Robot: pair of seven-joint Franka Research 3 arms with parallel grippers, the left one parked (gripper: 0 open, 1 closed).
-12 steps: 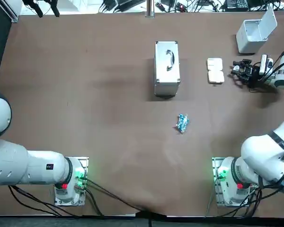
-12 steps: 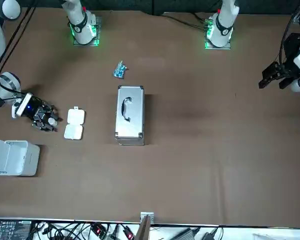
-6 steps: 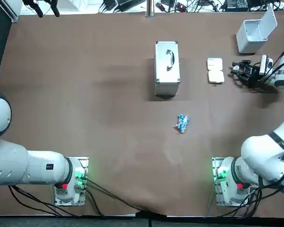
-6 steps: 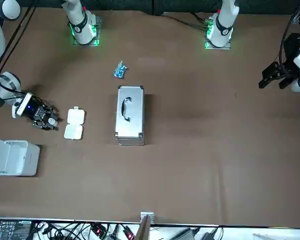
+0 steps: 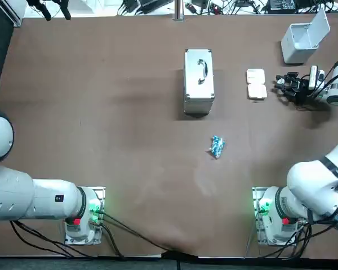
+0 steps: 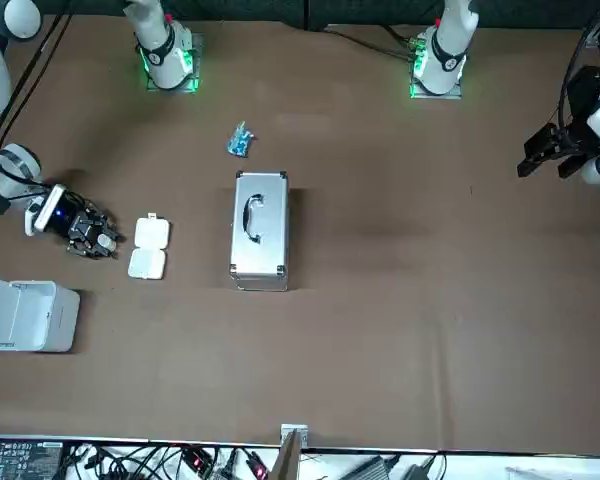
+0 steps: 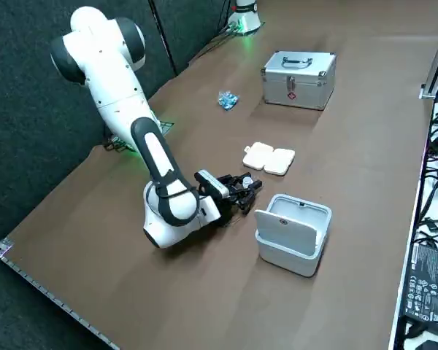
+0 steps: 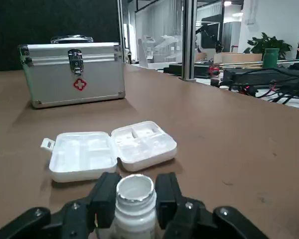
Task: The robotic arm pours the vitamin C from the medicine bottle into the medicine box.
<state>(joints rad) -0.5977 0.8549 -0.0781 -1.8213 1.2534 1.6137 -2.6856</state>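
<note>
Jaws clamped on the medicine bottle point(image 8: 134, 201), 1 finger point(image 8: 107, 196) on each side of its neck. I place the right gripper point(image 5: 284, 84) low near the bench's right edge, far half. Medicine box point(image 5: 256, 84) lies open just beside the bottle, not touching. Silver first-aid case point(image 5: 199, 80) stands beyond, well apart.

A red cross point(image 8: 79, 84) is borne on the front of the silver case point(image 8: 50, 74), just below its latch. In the right side view the same mark is seen only as a small red sign on the case front. No lettering is made out on the bottle point(image 8: 135, 201), which is clamped at the neck by the right gripper point(image 8: 138, 188), just beside the open pill box point(image 8: 109, 149). Print is carried by a label point(image 7: 423, 281) on a black unit at the table edge, but it cannot be read.
</note>
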